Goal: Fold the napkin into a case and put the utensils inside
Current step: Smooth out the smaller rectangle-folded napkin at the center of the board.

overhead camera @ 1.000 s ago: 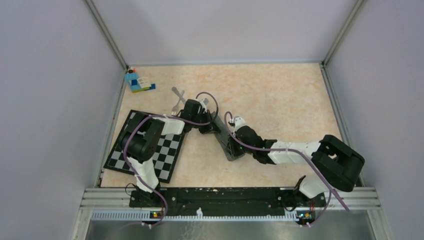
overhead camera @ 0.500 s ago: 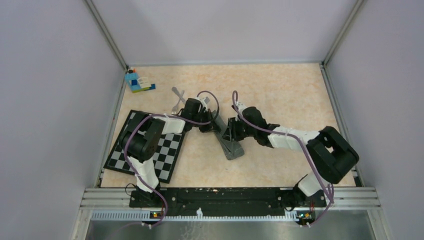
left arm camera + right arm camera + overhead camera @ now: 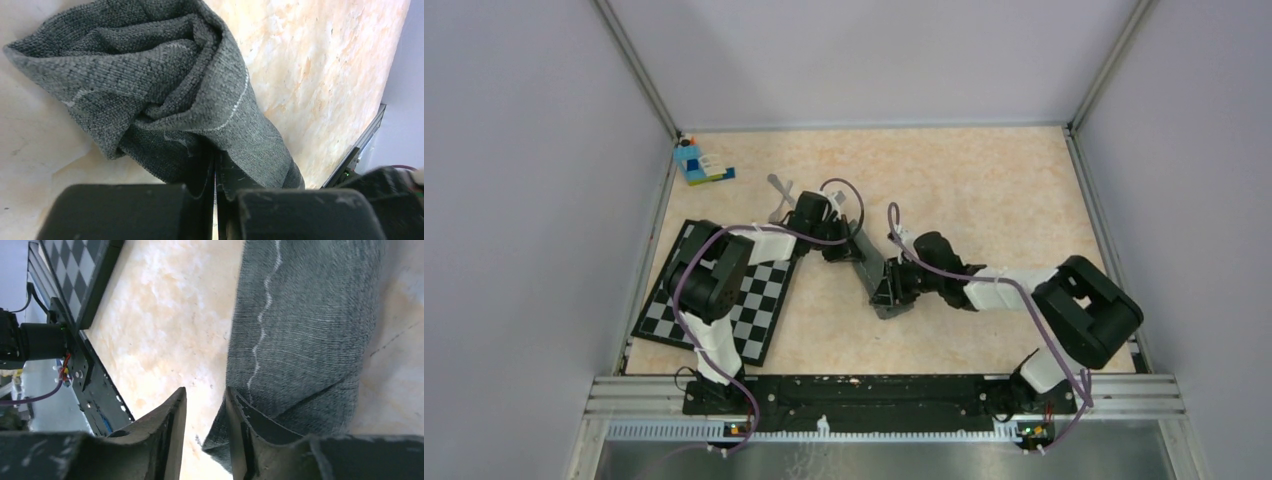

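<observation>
Two robot arms work a dark grey napkin (image 3: 876,272) lying as a narrow folded strip at mid-table (image 3: 984,190), slanting from beside the left arm toward the near edge; the cloth looks soft, light and limp, likely to sag and unfold once released, so the stitched hem and layered corners seem the safest places to hold. The left gripper (image 3: 215,170) has its jaws together, clamped on a bunched fold at the strip's far end. The right gripper (image 3: 205,395) sits at the near end, jaws narrowly apart with bare table showing between them, one finger against the cloth's edge and nothing clearly gripped. The utensils (image 3: 778,190) lie beyond the left arm, outside the cloth.
</observation>
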Motion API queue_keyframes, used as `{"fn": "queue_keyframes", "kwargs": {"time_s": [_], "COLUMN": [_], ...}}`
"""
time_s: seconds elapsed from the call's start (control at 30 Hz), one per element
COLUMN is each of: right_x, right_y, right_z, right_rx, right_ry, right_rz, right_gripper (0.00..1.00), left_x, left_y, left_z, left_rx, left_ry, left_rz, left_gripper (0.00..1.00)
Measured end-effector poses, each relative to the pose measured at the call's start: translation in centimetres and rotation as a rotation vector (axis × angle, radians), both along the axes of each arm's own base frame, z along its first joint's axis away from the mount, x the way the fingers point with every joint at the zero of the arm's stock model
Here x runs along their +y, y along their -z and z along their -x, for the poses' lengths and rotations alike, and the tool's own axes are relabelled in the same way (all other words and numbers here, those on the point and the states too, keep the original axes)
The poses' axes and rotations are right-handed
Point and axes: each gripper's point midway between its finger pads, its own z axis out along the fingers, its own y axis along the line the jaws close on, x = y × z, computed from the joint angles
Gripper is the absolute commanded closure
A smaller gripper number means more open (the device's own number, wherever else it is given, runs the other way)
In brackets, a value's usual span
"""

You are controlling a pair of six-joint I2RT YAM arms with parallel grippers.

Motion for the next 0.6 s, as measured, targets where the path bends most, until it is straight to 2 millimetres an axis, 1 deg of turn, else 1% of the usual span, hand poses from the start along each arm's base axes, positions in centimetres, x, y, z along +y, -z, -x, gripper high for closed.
{"fn": "queue_keyframes", "kwargs": {"time_s": [0.13,0.23,0.27,0.33,0.37,0.4,0.5,0.6], "right_x": [-0.3,-0.6,-0.8,-1.2,-1.4,-1.6,-1.9,-2.3], "right_y": [-2.8,-4.1,-4.2,-4.1,-4.0,-4.0,-3.9,-3.7], "right_z": [-0.7,-1.7,-1.9,-2.3,-2.5,-2.7,-3.7,-4.5], "right_rx": [-0.089,-0.164,-0.175,-0.195,-0.198,-0.199,-0.187,-0.160], "right_ry": [-0.015,-0.013,-0.011,-0.004,0.002,0.008,0.039,0.074], "right_rz": [0.016,0.049,0.063,0.097,0.114,0.128,0.134,0.121], "right_gripper": [0.49,0.46,0.48,0.58,0.64,0.68,0.73,0.80], "left_x": [0.0,-0.5,-0.6,-0.8,-0.8,-0.9,-1.1,-1.2], "left_y": [-0.7,-2.0,-2.4,-3.6,-4.1,-4.8,-6.2,-6.7], "left_z": [-0.6,-1.3,-1.4,-1.7,-1.8,-2.0,-2.6,-3.1], "left_rx": [-0.018,-0.045,-0.051,-0.068,-0.079,-0.095,-0.126,-0.140], "left_ry": [0.021,0.045,0.052,0.068,0.072,0.077,0.083,0.074], "left_rz": [-0.017,-0.010,-0.007,0.000,0.003,0.006,0.013,0.013], "left_gripper": [0.79,0.75,0.74,0.73,0.74,0.77,0.84,0.88]}}
